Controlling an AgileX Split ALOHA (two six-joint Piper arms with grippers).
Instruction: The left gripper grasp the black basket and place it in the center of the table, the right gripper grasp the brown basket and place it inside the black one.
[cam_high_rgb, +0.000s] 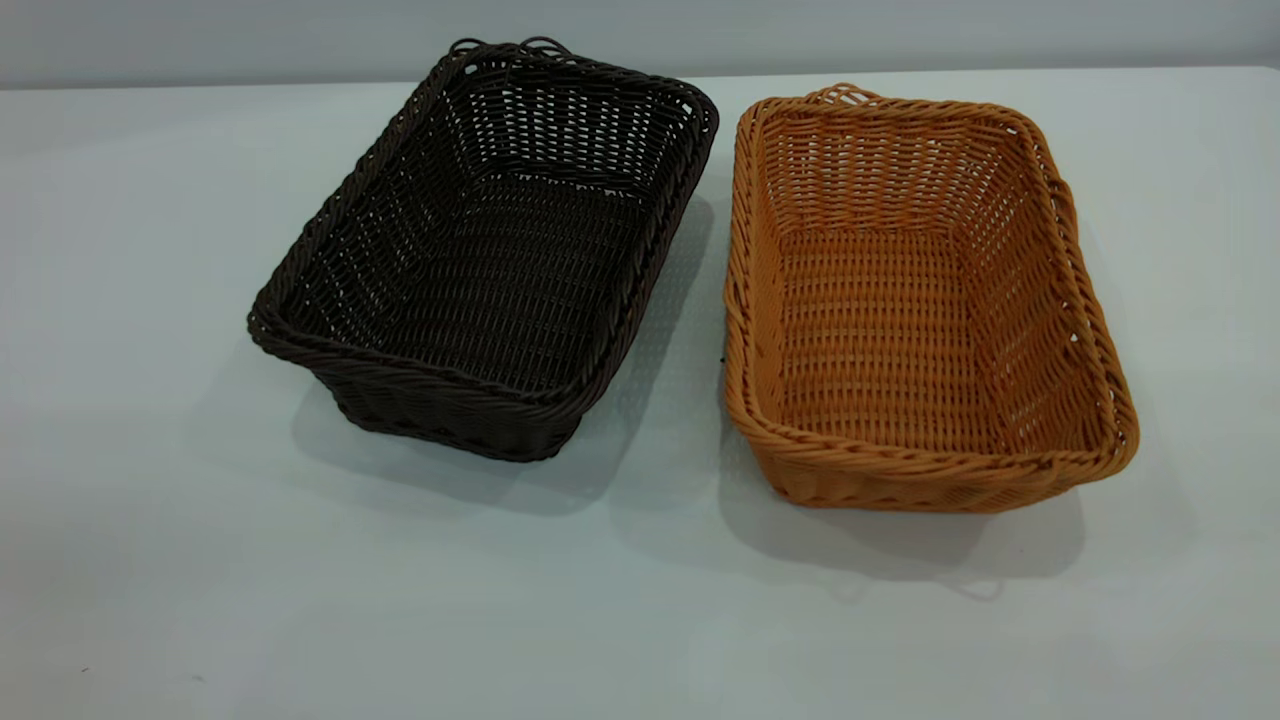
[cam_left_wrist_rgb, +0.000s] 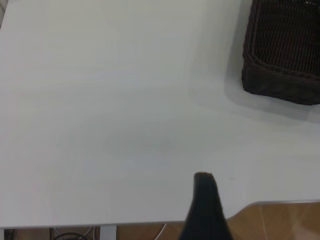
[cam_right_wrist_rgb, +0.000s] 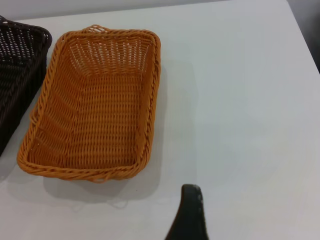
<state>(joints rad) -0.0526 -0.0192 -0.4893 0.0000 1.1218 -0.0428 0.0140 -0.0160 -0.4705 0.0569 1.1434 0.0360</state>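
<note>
While both baskets sit empty side by side on the table (cam_high_rgb: 150, 400), black basket (cam_high_rgb: 480, 250) left of brown basket (cam_high_rgb: 920, 300), neither is held. Woven wicker looks light and stiff; grip the braided rim. Jaw states of the left gripper (cam_left_wrist_rgb: 204, 210) and right gripper (cam_right_wrist_rgb: 189, 215): cannot tell.

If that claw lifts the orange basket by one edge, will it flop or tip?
The orange basket looks tightly woven with a thick braided rim, so it probably keeps its shape. It is empty and open-weave, so likely light. Held by one edge, it may well hang tilted.
</note>
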